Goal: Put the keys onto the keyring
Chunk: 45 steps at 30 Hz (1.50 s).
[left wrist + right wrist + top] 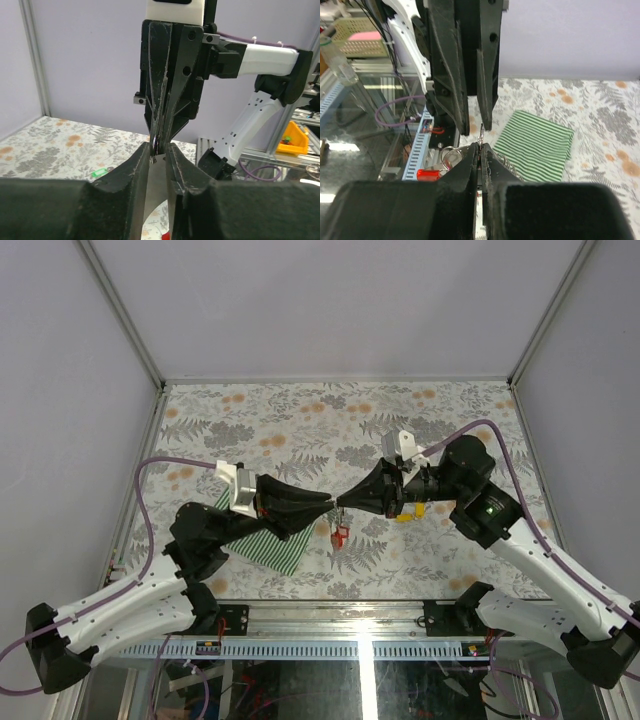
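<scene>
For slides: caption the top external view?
Left gripper and right gripper meet tip to tip above table, keyring dangling beneath.

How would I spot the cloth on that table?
Start at the flowery table, then follow the left arm out from its base. Partly beneath it lies a cloth; its green-and-white stripes set it apart from the leafy print around it.

Work surface: a table cover printed with grey ferns and orange blossoms, enclosed at 9, 12 and 3 o'clock by pale lilac wall panels joined on aluminium posts. A green-and-white striped cloth lies flat on the cover toward 7 o'clock of the overhead view. Beyond the table edge, the left wrist view shows a yellow bin at 3 o'clock, and the right wrist view a woven basket at 10 o'clock.
</scene>
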Motion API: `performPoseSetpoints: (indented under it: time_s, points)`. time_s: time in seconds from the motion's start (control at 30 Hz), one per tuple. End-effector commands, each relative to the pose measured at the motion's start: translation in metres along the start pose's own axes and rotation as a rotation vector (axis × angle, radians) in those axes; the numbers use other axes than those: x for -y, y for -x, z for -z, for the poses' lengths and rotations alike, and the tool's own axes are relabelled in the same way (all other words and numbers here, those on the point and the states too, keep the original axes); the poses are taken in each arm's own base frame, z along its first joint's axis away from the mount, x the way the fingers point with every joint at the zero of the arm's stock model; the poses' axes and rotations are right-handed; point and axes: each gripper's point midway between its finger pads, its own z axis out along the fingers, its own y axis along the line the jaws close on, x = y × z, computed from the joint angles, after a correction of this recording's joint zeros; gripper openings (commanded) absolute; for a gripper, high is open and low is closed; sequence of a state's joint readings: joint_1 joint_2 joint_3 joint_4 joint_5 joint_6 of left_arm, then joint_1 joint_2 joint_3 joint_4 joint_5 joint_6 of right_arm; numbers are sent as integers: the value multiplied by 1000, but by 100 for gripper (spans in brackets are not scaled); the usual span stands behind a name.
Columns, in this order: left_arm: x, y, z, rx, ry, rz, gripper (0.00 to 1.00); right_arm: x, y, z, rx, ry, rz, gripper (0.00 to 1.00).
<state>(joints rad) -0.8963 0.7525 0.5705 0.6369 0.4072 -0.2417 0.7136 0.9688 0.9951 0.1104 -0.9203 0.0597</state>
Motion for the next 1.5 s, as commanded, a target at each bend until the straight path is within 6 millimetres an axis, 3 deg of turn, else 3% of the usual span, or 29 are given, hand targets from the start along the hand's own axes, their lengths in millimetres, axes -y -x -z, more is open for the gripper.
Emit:
performPoseSetpoints:
  time_s: [0.0, 0.2, 0.77, 1.17, 1.47]
  points:
    - [0, 25, -2, 31, 20, -54, 24, 5, 13, 11, -54, -65, 98, 0]
    - [-7, 18, 4, -39, 69, -77, 33, 10, -3, 25, -197, -123, 104, 0]
    - [-12, -17, -8, -189, 29, -56, 35, 11, -23, 58, -505, -209, 27, 0]
    - [1, -33, -13, -210, -91, -59, 35, -3, -51, 51, -782, -173, 19, 0]
    - [16, -49, -7, -265, -204, -69, 35, -8, -44, 46, -836, -148, 49, 0]
